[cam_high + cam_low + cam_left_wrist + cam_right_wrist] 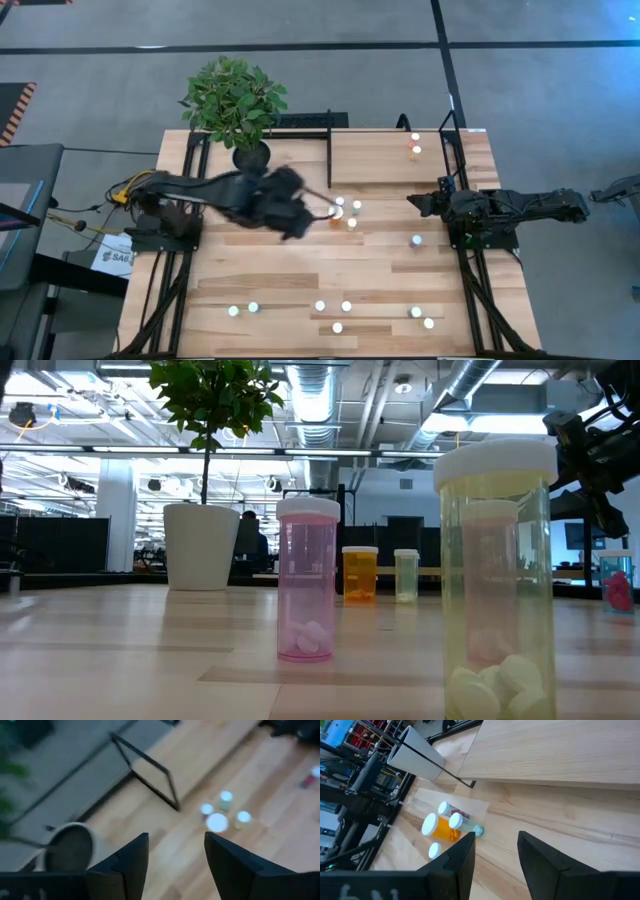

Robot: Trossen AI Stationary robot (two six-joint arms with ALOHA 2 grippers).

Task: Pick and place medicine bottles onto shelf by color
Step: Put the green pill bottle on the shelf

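Dark fingers of the left pincer point(175, 857) stand partly apart with bare air between them; it holds nothing and touches nothing. In the high view this left pincer point(325, 212) hangs over the middle of the tabletop point(270, 275), its tip just beside a small cluster of medicine bottles point(347, 212). The right pincer point(495, 852) is likewise part-open and empty; seen from above, the right pincer point(415, 203) sits near the tabletop's right edge, beside the shelf point(385, 160).

White caps face straight up on the bottles standing in the cluster, so their long axes are vertical. The larger orange bottle point(439, 829) stands upright among them, cap up, with a pinkish one beside it also standing upright. Two bottles point(415, 145) stand upright on the shelf near its right end, one with an orange body. A lone bottle point(416, 240) stands on the tabletop near the right arm, and a loose row of bottles point(335, 312) stands along the near edge. Up close in the low view, a pink bottle point(307, 580) and a greenish one point(495, 585) stand upright with white tablets inside.

A potted plant point(235, 100) in a white pot point(201, 546) sits at the far left corner, beside the shelf's black frame point(329, 160) and close to the left arm.
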